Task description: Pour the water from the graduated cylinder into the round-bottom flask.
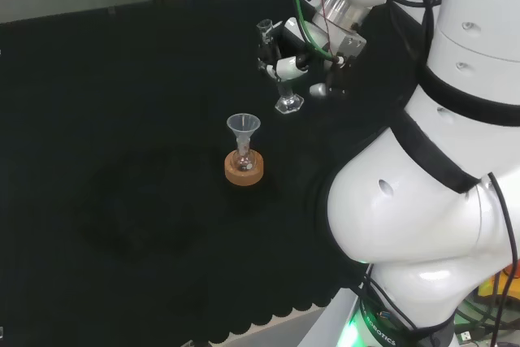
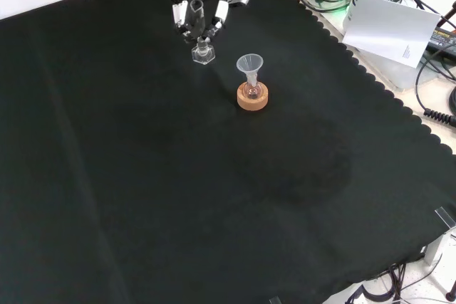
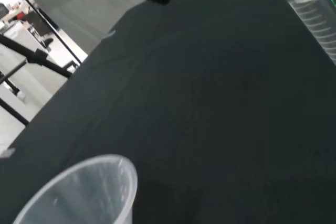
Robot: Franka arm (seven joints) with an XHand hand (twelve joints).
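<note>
A clear graduated cylinder [image 1: 288, 104] is held with its hexagonal foot in the air over the back of the black cloth. The hand [image 1: 286, 65] is curled round its tube, fingers on both sides, with the foot [image 2: 203, 53] clear of the cloth in the front view and the hand [image 2: 187, 11] above it. A small round-bottom flask [image 1: 242, 158] sits in a cork ring [image 1: 244, 171] nearer the bench's middle, with a clear funnel [image 1: 243, 126] in its neck. The front view shows the funnel [image 2: 250, 64] over the cork ring [image 2: 253, 98], right of the cylinder. The wrist view catches the funnel's rim [image 3: 89, 192] and the cylinder's marked wall [image 3: 315, 9].
The arm's big white links [image 1: 422, 201] stand at the head view's right. A sheet of paper [image 2: 388, 23] and cables lie beyond the cloth's scalloped edge at the front view's upper right. Wide bare cloth [image 2: 178, 197] stretches toward the front.
</note>
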